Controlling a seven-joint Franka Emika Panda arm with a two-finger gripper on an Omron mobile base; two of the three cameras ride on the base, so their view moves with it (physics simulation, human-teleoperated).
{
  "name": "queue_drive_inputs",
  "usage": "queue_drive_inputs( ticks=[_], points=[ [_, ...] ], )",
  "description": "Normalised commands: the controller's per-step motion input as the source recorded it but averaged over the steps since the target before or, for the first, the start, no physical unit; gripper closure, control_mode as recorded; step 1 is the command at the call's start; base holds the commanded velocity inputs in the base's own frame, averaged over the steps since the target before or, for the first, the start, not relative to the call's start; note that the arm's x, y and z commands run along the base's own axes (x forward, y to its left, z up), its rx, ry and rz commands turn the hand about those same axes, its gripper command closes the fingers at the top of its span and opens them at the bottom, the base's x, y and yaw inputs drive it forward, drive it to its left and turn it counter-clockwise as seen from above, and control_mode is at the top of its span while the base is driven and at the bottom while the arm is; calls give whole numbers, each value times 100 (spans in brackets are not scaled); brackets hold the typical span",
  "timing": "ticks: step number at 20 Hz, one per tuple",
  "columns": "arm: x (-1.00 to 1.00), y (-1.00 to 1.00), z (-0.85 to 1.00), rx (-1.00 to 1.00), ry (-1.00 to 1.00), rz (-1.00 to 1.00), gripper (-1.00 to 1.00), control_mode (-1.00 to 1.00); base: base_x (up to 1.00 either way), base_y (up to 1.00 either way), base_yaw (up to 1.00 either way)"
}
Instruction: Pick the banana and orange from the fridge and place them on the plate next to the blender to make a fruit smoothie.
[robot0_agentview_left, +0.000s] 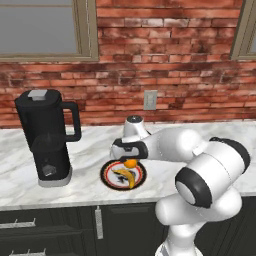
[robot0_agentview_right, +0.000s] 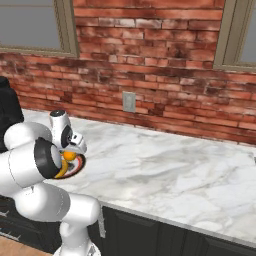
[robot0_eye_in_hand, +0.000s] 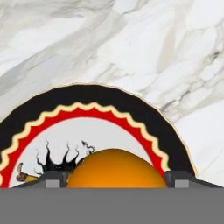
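My gripper (robot0_agentview_left: 131, 161) hangs just over the plate (robot0_agentview_left: 107, 175) and is shut on the orange (robot0_agentview_left: 131, 163), a small bright ball between its fingers. In the hand view the orange (robot0_eye_in_hand: 116, 168) fills the gap between the two fingertips (robot0_eye_in_hand: 52, 178), with the plate's dark rim and red ring (robot0_eye_in_hand: 100, 94) behind it. The banana (robot0_agentview_left: 128, 179) lies on the plate's white centre, below the orange. The black blender (robot0_agentview_left: 47, 140) stands on the counter left of the plate. From the right base view, the orange (robot0_agentview_right: 68, 156) and plate (robot0_agentview_right: 78, 167) peek out beside my arm. The fridge is out of view.
A white marble counter (robot0_agentview_left: 90, 150) runs along a red brick wall with a grey outlet (robot0_agentview_left: 150, 99). Dark cabinet doors and drawers (robot0_agentview_left: 60, 225) sit below the front edge. To the right of the plate the counter (robot0_agentview_right: 170, 165) stretches wide.
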Motion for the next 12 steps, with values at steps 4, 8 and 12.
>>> queue_drive_inputs(
  ticks=[4, 8, 12],
  points=[
    [2, 1, -4, 0, -2, -3, -100, -100, 0, 0, 0],
    [0, 0, 0, 0, -4, 0, -100, -100, 0, 0, 0],
    [-13, 0, 19, 0, -11, 0, -100, -100, 0, 0, 0]
  ],
)
